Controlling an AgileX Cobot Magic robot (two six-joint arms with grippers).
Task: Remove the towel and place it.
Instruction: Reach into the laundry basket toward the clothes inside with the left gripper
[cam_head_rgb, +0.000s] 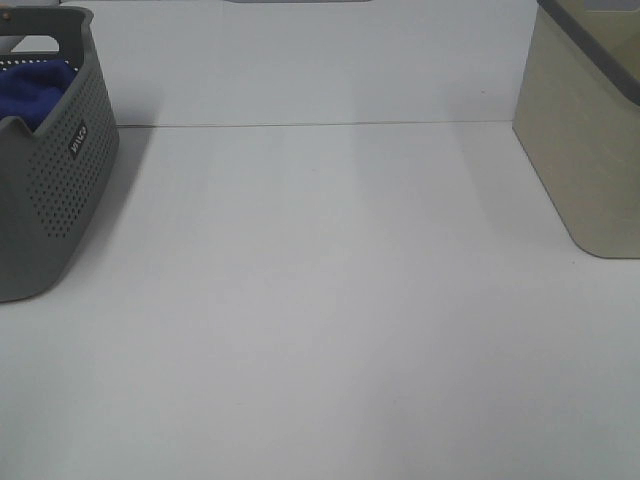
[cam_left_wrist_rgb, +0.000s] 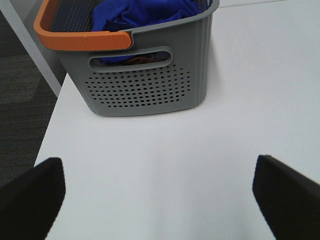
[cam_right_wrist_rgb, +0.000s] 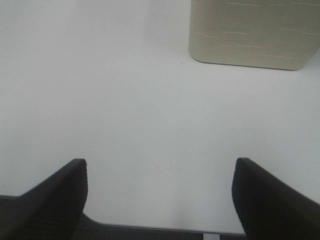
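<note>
The royal-blue towel (cam_head_rgb: 30, 92) lies bunched inside a grey perforated basket (cam_head_rgb: 60, 190) at the left edge of the table. In the left wrist view the towel (cam_left_wrist_rgb: 142, 12) fills the basket (cam_left_wrist_rgb: 145, 85), which has an orange handle (cam_left_wrist_rgb: 80, 39). My left gripper (cam_left_wrist_rgb: 157, 192) is open and empty, its black fingers (cam_left_wrist_rgb: 32, 195) wide apart above the bare table in front of the basket. My right gripper (cam_right_wrist_rgb: 160, 197) is open and empty above the table's near edge. Neither gripper shows in the exterior high view.
A beige bin (cam_head_rgb: 590, 130) stands at the right back of the white table (cam_head_rgb: 320, 300); it also shows in the right wrist view (cam_right_wrist_rgb: 252, 32). The table's left edge (cam_left_wrist_rgb: 47, 135) drops to dark floor beside the basket.
</note>
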